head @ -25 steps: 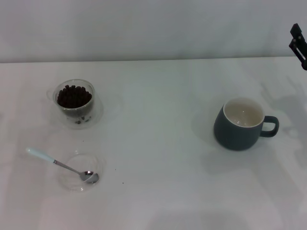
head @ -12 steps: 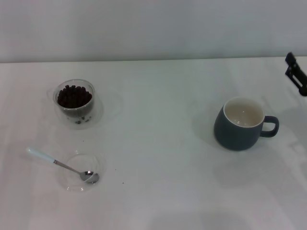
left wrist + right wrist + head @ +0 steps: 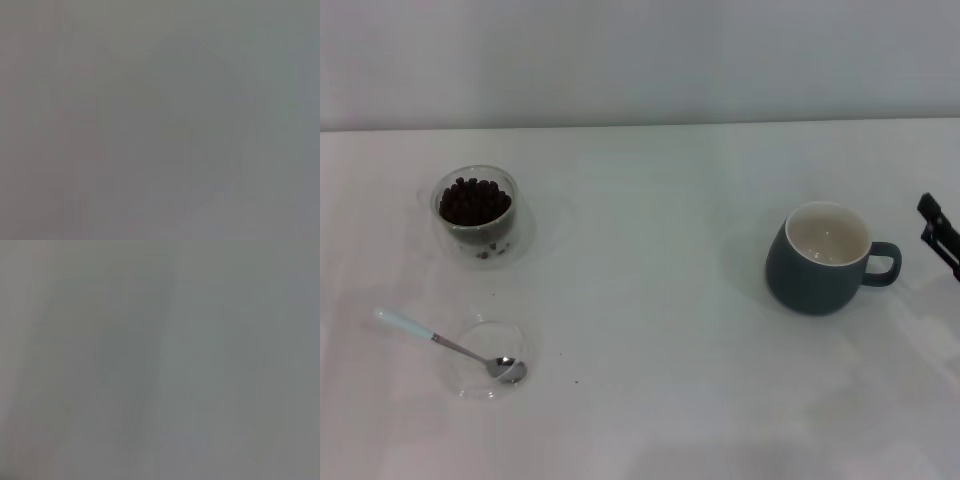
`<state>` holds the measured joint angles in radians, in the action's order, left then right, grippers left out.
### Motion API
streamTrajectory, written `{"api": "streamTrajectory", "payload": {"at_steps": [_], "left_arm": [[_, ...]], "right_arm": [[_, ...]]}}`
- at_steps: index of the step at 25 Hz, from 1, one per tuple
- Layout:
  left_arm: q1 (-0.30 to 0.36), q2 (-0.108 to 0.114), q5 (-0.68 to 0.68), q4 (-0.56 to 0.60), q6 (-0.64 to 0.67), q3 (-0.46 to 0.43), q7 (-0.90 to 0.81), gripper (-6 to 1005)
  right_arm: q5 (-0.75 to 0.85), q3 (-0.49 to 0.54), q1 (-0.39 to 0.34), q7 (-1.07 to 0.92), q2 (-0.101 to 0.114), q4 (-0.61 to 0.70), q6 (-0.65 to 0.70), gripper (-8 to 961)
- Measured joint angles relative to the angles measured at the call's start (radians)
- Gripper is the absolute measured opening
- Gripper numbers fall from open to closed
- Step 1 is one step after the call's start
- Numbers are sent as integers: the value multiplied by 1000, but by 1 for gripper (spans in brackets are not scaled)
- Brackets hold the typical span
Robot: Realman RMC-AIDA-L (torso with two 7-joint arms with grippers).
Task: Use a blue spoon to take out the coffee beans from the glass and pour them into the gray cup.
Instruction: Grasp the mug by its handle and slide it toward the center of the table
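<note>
Lying near-left on the counter [image 3: 650,300], the blue spoon [image 3: 448,345] points its handle far-left, bowl in a glass dish [image 3: 485,384]; the right gripper [image 3: 940,232], finger state unclear, sits far right, so the unseen left arm looks nearer.

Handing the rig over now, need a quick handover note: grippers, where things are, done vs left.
Right gripper: only its tip shows at the head view's right edge, beside the gray cup's handle; fingers unclear. Left gripper: not in view.
Blue spoon: untouched, bowl resting in a shallow glass dish at front left, handle over its rim.
Glass: behind the dish, holding the coffee beans.
Gray cup: upright on the right, empty inside.
Done: nothing.
Left: grasp spoon, scoop beans, pour into cup.
</note>
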<state>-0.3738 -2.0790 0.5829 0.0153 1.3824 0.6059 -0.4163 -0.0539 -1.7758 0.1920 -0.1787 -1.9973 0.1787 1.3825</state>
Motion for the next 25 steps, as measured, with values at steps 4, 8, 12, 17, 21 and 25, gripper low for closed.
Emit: {"api": "streamTrajectory", "payload": {"at_steps": [4, 8, 12, 17, 21, 25], "left_arm": [[-3, 1, 0, 0, -1, 0, 1, 862], [-2, 1, 0, -1, -2, 0, 1, 861], [-2, 1, 0, -5, -2, 0, 1, 861], [3, 0, 0, -6, -8, 0, 1, 861], [5, -1, 0, -6, -14, 0, 1, 862], [6, -1, 0, -6, -19, 0, 1, 862]], "right_arm": [[51, 0, -32, -47, 13, -9, 11, 843], [70, -2, -43, -53, 13, -22, 7, 836], [79, -6, -31, -45, -1, -57, 5, 836], [113, -9, -23, -39, -8, -63, -30, 836], [128, -11, -21, -39, -11, -61, -60, 835], [137, -23, -6, -37, -13, -50, -126, 835]]}}
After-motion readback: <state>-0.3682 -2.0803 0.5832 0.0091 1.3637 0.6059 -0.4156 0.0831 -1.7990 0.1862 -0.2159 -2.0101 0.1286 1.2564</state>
